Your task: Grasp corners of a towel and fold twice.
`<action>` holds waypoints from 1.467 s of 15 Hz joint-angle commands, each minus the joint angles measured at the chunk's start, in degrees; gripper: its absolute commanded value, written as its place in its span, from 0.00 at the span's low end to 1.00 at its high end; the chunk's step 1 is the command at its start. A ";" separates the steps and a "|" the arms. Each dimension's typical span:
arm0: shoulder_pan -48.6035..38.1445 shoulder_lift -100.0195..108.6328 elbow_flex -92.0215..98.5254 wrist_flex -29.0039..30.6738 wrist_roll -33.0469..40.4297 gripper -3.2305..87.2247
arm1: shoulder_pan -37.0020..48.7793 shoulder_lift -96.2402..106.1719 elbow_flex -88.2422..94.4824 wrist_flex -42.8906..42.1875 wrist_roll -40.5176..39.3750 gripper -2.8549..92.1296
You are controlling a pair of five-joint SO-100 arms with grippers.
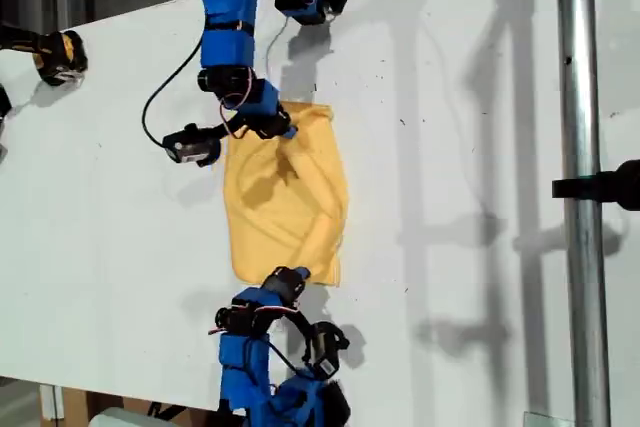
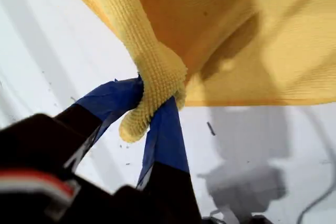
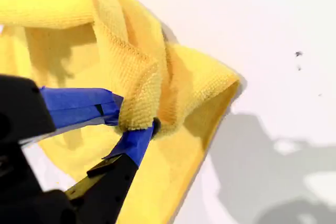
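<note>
The yellow-orange towel (image 1: 290, 197) lies rumpled on the white table (image 1: 470, 147), between the two blue arms. My first gripper (image 1: 295, 277), on the arm at the exterior view's bottom, is shut on a rounded corner (image 2: 152, 103) of the towel, which rises away from its blue-taped fingers (image 2: 165, 129). My second gripper (image 1: 283, 129), on the arm at the exterior view's top, is shut on a bunched fold (image 3: 139, 103) of the towel's far end. A loose corner (image 3: 226, 80) sticks out just beyond that fold. The white tag is not in view.
A metal pole (image 1: 580, 197) with a black clamp (image 1: 610, 185) runs down the exterior view's right. A black-and-yellow object (image 1: 60, 55) sits at that view's upper left. A black cable (image 1: 150, 112) loops beside the top arm. The table's edge (image 1: 100, 387) crosses the lower left.
</note>
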 commanded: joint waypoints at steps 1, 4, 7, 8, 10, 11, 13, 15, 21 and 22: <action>-10.11 3.08 -0.62 0.09 5.10 0.02 | 10.55 3.96 -0.35 -1.41 -6.77 0.03; -20.74 3.16 -2.72 0.44 11.16 0.02 | 21.45 4.13 -1.32 -3.78 -13.54 0.03; -28.12 2.72 -10.46 3.25 16.96 0.02 | 29.97 3.43 -5.36 -5.01 -19.34 0.03; -30.41 2.64 -13.80 4.39 18.63 0.02 | 32.43 2.99 -7.82 -5.19 -21.36 0.03; -34.37 1.49 -21.18 6.77 21.97 0.02 | 36.83 1.32 -14.41 -5.45 -24.52 0.03; -35.86 0.79 -24.61 7.65 23.82 0.02 | 38.50 0.70 -17.14 -5.80 -25.22 0.03; -38.58 -0.26 -30.59 9.67 25.93 0.02 | 41.31 0.09 -20.74 -7.12 -25.93 0.03; -40.78 -0.35 -33.66 9.93 27.42 0.02 | 42.98 0.00 -22.32 -8.53 -26.81 0.03; -36.65 1.67 -19.25 2.81 25.05 0.02 | 39.73 7.65 -9.58 -9.14 -26.19 0.03; -35.51 1.05 -16.96 2.72 23.82 0.02 | 38.41 8.44 -6.68 -8.70 -24.87 0.03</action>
